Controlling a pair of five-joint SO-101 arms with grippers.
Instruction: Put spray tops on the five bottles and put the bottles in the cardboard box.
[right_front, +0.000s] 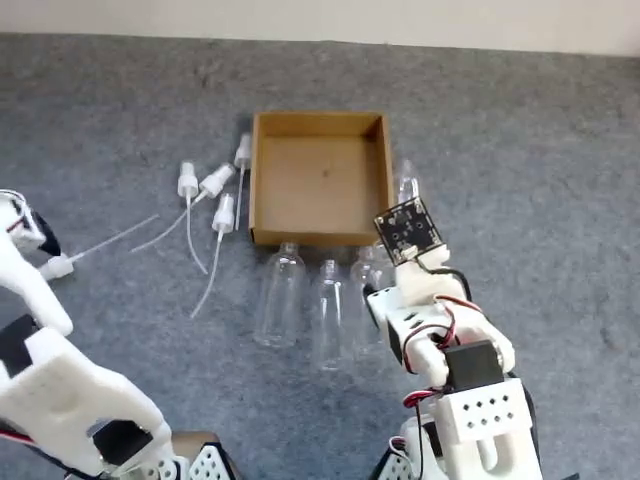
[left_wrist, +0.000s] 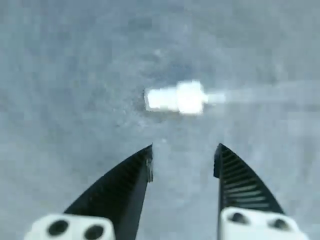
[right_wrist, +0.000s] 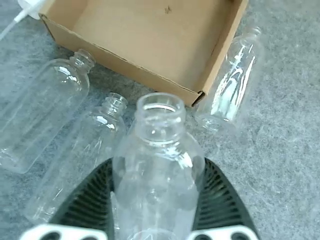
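The open cardboard box (right_front: 320, 175) (right_wrist: 150, 30) lies at the table's middle. In the right wrist view my right gripper (right_wrist: 157, 172) is shut on a clear open-necked bottle (right_wrist: 159, 135) just in front of the box; from above that bottle (right_front: 365, 268) pokes out from under the right arm. Two more bottles (right_front: 280, 295) (right_front: 328, 312) lie on their sides beside it, and another (right_front: 407, 185) (right_wrist: 232, 80) rests against the box's right wall. Far to the left, my left gripper (left_wrist: 184, 156) (right_front: 38, 243) hangs open just above a white spray top (left_wrist: 176, 98) (right_front: 57, 266) with a long tube.
Several other spray tops (right_front: 215, 185) with thin dip tubes are scattered left of the box. Grey carpet-like cloth (right_front: 520, 130) covers the table. The box holds nothing.
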